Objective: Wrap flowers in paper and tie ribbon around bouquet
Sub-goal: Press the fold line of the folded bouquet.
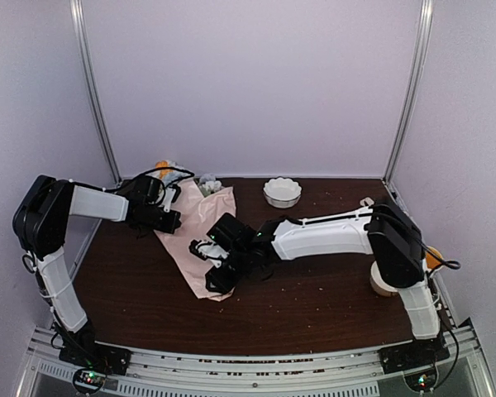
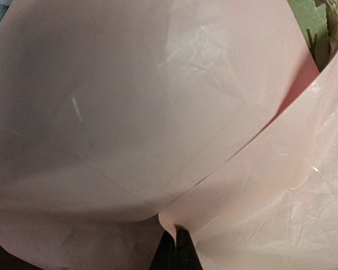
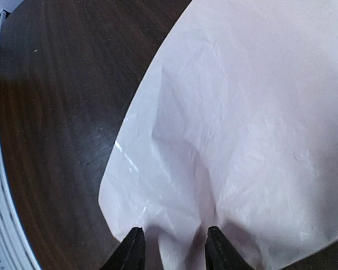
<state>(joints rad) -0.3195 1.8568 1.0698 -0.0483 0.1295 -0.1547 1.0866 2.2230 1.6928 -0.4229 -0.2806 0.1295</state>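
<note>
Top external view: you find the paper (image 1: 197, 230) lying on the dark table (image 1: 314, 289), running from the flowers (image 1: 208, 184) at its far end toward the arms. The left gripper (image 1: 172, 220) sits at the paper's left edge, near the flowers. The right gripper (image 1: 213, 269) rests on its near part. A white bowl (image 1: 282, 192) stands well apart to the right.

Left wrist view: overlapping pink folds fill the frame and gather at the dark fingers (image 2: 180, 250), which are closed on the sheet. A green leaf (image 2: 305, 17) shows at top right.

Right wrist view: the two fingertips (image 3: 132, 250) stand partly apart, with a bunched pleat of paper loose between them.
</note>
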